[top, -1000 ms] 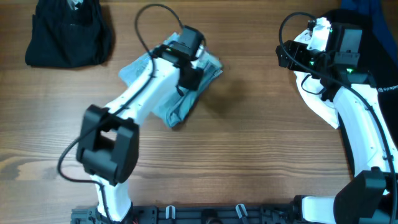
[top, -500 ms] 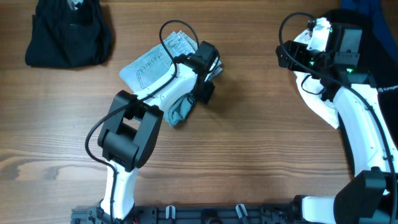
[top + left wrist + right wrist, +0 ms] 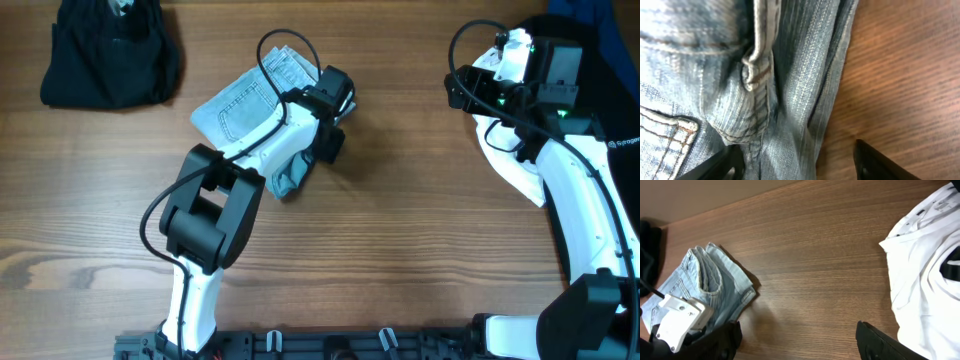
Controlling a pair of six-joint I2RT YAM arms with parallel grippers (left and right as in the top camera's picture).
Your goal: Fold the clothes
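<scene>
The pale blue denim shorts point(image 3: 240, 105) lie folded in a bundle on the table, left of centre. My left gripper point(image 3: 324, 138) hovers low over their right edge. In the left wrist view the denim point(image 3: 785, 85) with seams and a belt loop fills the left side. The jaws point(image 3: 800, 162) are open, with fabric lying below and between them. My right gripper point(image 3: 463, 92) is open and empty above bare wood at the far right. The right wrist view shows its jaws point(image 3: 797, 340) apart, with the shorts point(image 3: 720, 282) far to the left.
A black garment point(image 3: 110, 50) lies at the back left corner. A white shirt with black print point(image 3: 505, 160) lies under the right arm and shows in the right wrist view point(image 3: 927, 275). A dark blue cloth point(image 3: 600, 25) is at the back right.
My left gripper has come down over the right edge of the shorts. The right arm has not moved.
</scene>
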